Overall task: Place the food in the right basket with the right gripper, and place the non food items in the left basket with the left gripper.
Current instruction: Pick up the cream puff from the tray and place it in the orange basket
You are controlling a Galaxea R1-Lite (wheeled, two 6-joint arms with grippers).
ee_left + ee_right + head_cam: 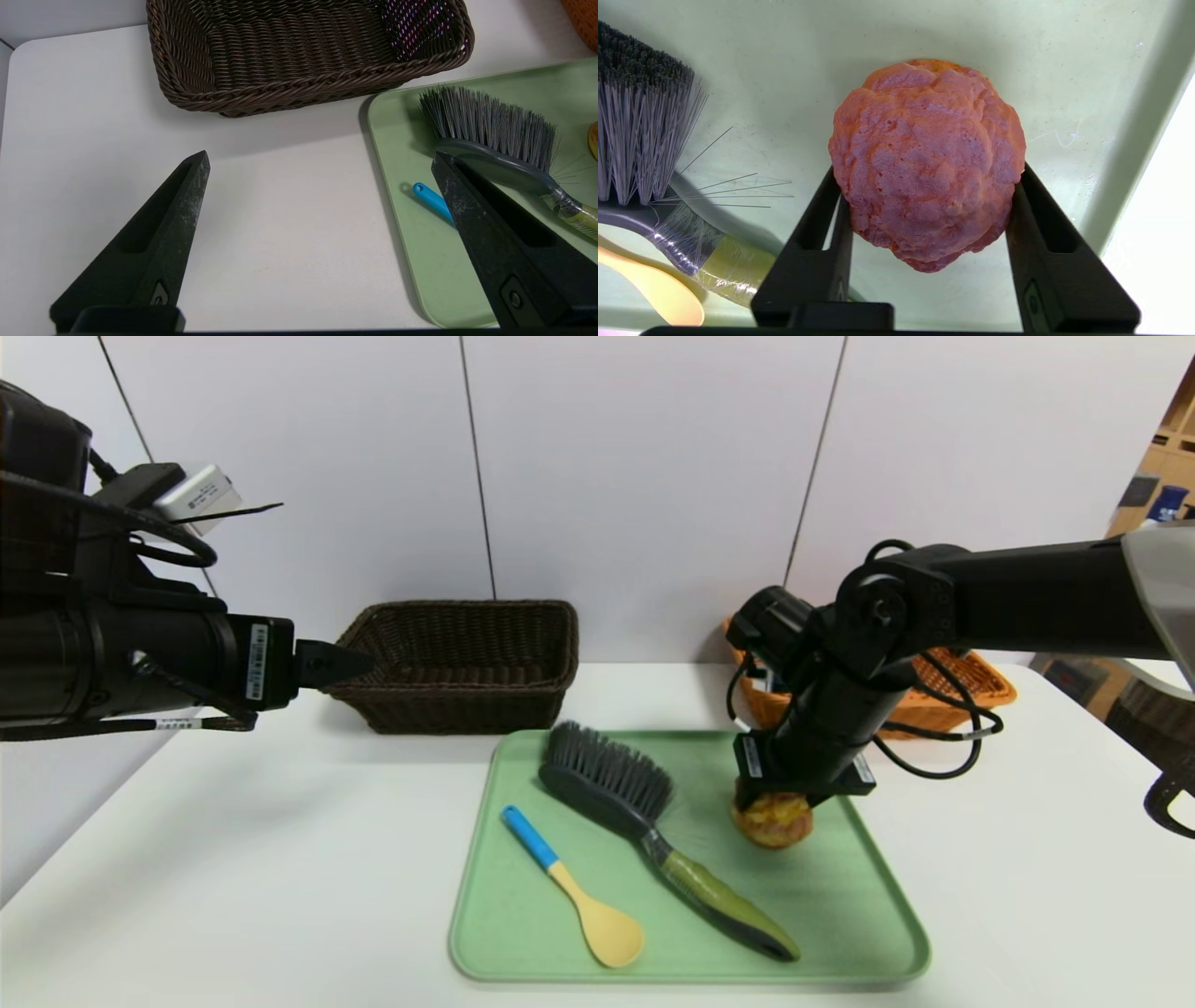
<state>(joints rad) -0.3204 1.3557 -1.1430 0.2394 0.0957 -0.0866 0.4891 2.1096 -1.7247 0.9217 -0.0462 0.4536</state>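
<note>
The pinkish-brown cream-puff bun (773,821) (927,158) sits on the green tray (523,933), and my right gripper (794,798) (927,186) reaches down over it, shut on it with a finger pressed to each side. The yellow spoon with a blue handle (574,887) (432,200) and the green-handled brush (653,826) (495,135) lie on the tray to its left. My left gripper (359,665) (322,161) hovers open in front of the dark brown basket (462,663) (303,51), holding nothing. The orange basket (980,686) stands behind the right arm, partly hidden.
The white table (233,859) carries the tray at front centre and both baskets at the back by the wall. Cables (934,747) loop from the right arm over the table beside the orange basket.
</note>
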